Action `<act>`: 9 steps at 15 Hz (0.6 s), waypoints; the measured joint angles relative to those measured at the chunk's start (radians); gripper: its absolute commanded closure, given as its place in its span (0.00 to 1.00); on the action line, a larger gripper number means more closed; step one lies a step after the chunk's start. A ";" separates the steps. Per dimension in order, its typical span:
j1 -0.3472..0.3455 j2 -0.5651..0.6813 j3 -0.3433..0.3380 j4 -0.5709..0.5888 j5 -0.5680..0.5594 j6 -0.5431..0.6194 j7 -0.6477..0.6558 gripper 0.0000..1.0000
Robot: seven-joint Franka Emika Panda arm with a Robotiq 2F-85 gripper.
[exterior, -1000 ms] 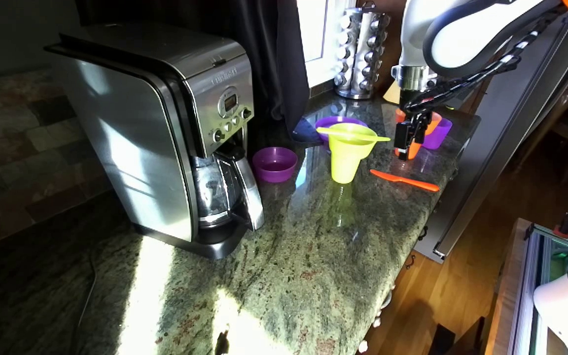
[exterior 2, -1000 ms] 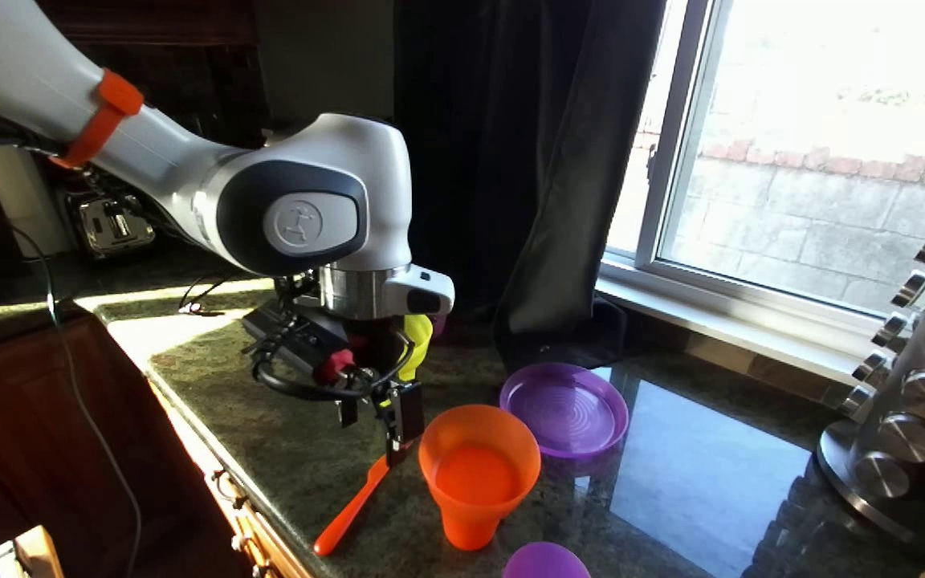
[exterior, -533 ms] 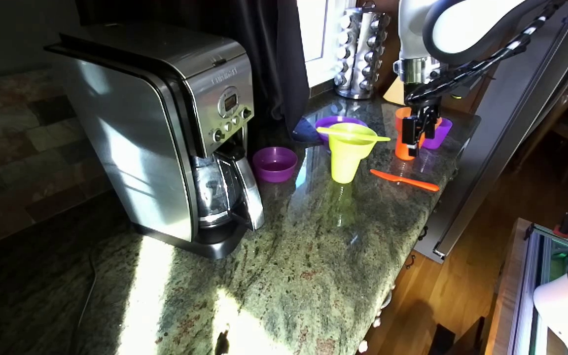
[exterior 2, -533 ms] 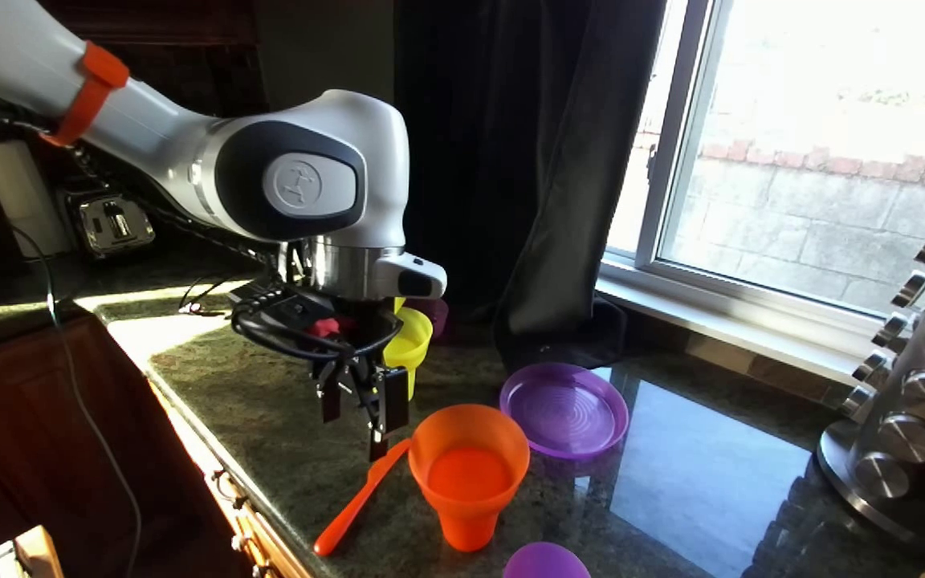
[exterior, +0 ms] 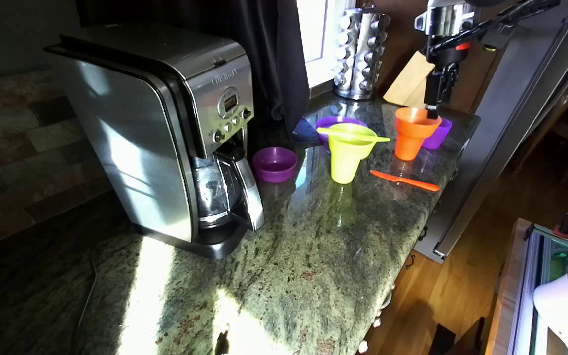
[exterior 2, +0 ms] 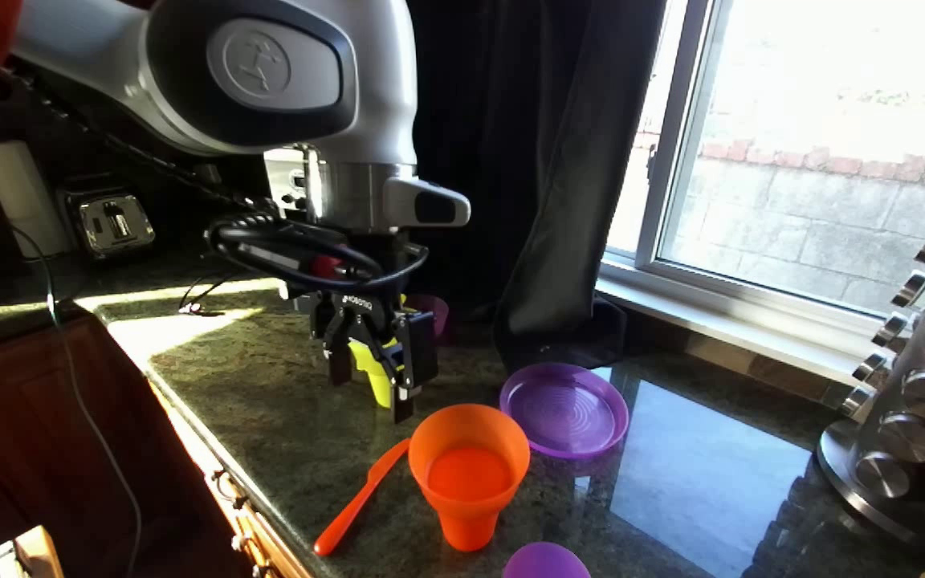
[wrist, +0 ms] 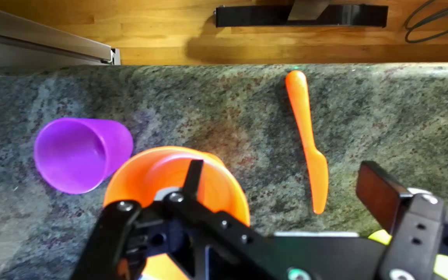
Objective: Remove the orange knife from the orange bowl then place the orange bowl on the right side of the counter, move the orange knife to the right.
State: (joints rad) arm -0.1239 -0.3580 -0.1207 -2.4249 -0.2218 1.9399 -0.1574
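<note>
Spread and empty, our black two-fingered gripper (exterior 2: 372,392) is hanging over the speckled stone counter (exterior: 289,241), where the slim orange, seemingly plastic knife (wrist: 308,140) is lying, light, stiff, best pinched mid-handle, we are judging.

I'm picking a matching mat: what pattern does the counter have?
Mottled grey-green with dark speckles and reddish-brown flecks; the counter shows best in the wrist view.

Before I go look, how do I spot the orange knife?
From the big coffee maker, look along the counter to the orange cup. Beside it lies the orange knife, handle toward the counter's edge. Unlike the yellow utensil across the yellow cup, it rests on the counter.
</note>
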 measured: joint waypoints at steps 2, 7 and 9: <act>-0.012 -0.022 -0.028 0.020 -0.010 0.000 -0.067 0.00; -0.020 0.000 -0.080 0.050 -0.013 0.012 -0.216 0.00; -0.019 0.024 -0.090 0.050 -0.010 0.047 -0.259 0.00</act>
State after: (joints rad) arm -0.1429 -0.3341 -0.2109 -2.3745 -0.2316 1.9873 -0.4168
